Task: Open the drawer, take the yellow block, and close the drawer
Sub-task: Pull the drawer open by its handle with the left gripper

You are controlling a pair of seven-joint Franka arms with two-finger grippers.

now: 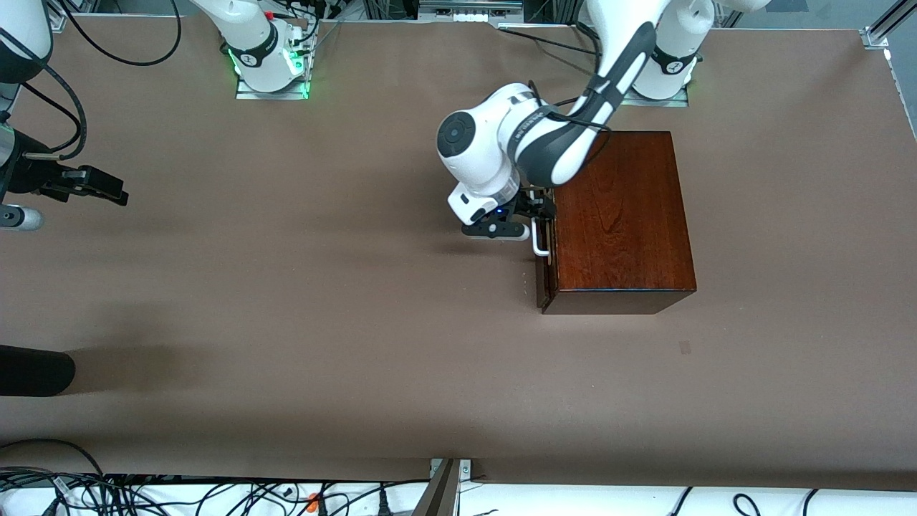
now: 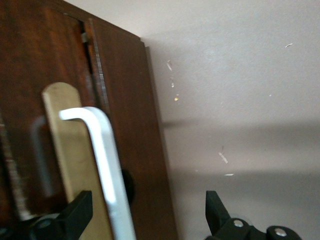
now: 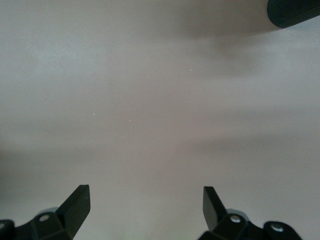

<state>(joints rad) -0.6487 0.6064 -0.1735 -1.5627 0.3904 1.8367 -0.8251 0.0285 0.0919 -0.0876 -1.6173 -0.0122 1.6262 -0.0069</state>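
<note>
The glossy mahogany box (image 1: 623, 215) stands on the table toward the left arm's end. Its drawer front (image 1: 543, 290) faces the right arm's end and sits nearly flush, with a thin gap showing. The white bar handle (image 1: 539, 242) is on that front. My left gripper (image 1: 537, 215) is open at the handle. In the left wrist view the handle (image 2: 102, 150) runs between the open fingertips (image 2: 80, 210), close to one of them, against the drawer front (image 2: 135, 125). The yellow block is hidden. My right gripper (image 1: 107, 190) is open and empty (image 3: 145, 200), waiting over bare table at the right arm's end.
A black cylinder-shaped object (image 1: 36, 369) juts in at the right arm's end, nearer the front camera; it also shows in the right wrist view (image 3: 295, 12). Cables lie along the table's near edge. The brown tabletop (image 1: 322, 301) stretches between the arms.
</note>
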